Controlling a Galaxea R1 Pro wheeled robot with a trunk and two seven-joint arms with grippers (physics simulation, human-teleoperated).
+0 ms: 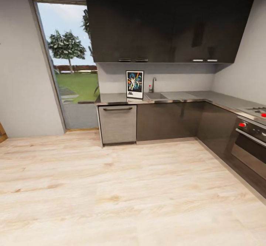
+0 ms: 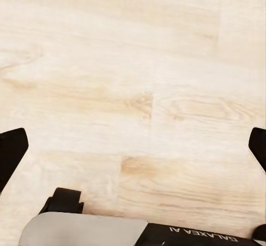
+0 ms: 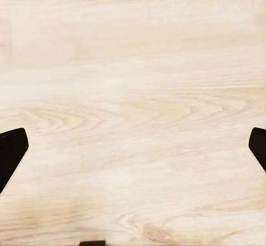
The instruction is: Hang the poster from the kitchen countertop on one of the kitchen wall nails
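One upright rectangular Star Wars poster (image 1: 135, 84), black-framed with a white border and dark blue artwork, stands on the pale grey glossy kitchen countertop (image 1: 112, 98), clear of the grey backsplash just beside the inset steel sink (image 1: 155, 95) and chrome tap (image 1: 153, 84), under the dark glossy upper cabinets (image 1: 166, 24). Both wrist views look down on the light wood plank floor (image 1: 111, 187): the left gripper (image 2: 133, 152) and the right gripper (image 3: 133, 149) each hold their black fingertips wide apart with nothing between them.
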